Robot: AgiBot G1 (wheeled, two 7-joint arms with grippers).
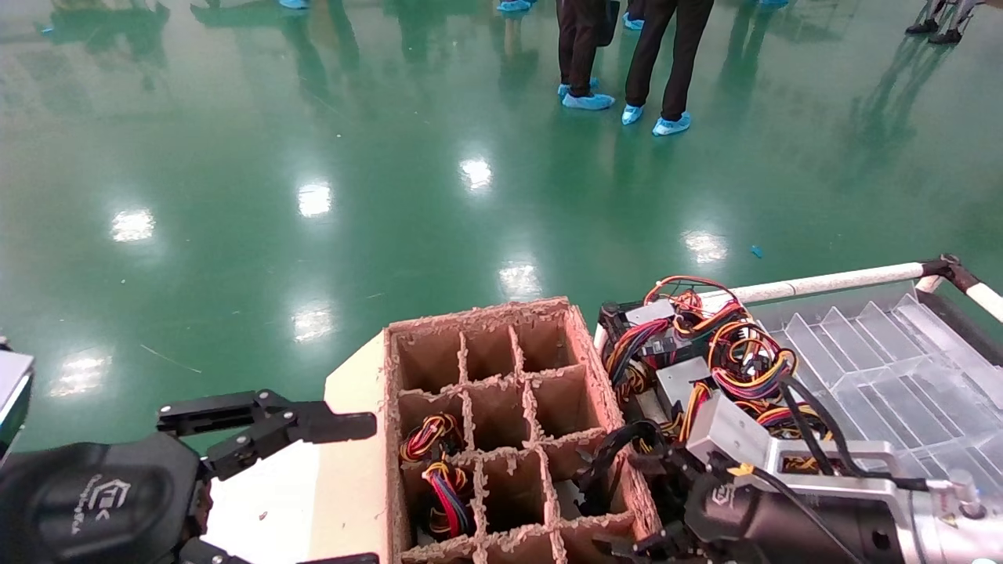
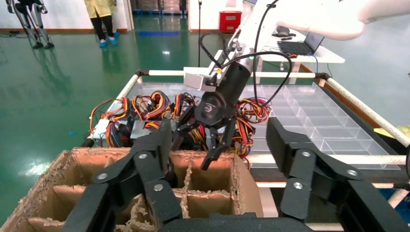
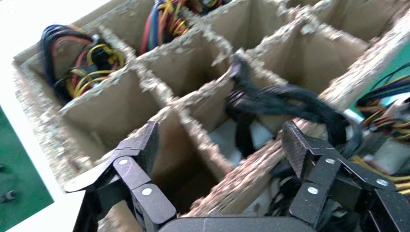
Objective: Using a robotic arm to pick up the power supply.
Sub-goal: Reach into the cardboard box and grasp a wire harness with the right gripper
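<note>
Right gripper (image 2: 212,145), black two-finger type on the white tubular arm, sits over the right-hand edge of the brown cardboard divider box (image 1: 501,423), fingers apart. In the right wrist view the fingers (image 3: 138,159) straddle the box's ragged side wall, one over a cell, the other outside it.

Power supply (image 3: 227,140), a light-grey metal box, is down in a cell along that right wall, near-right part of the box. Only a patch of its grey face shows; its black cable bundle (image 3: 285,104) spills up over the divider and the side wall. No contact between fingers and unit visible.

Left gripper (image 1: 266,470), black, hangs off the box's left side above the white board (image 1: 345,478) that the box sits on, fingers wide apart, holding nothing.

Two left-side cells hold red-yellow-blue wire bundles (image 1: 439,462). Right of the box, a clear plastic compartment tray (image 1: 901,376) in a white-tube frame, with grey boxes trailing red-yellow-orange wiring (image 1: 729,352) piled at its near-left end. Green glossy floor (image 1: 313,157) beyond.
</note>
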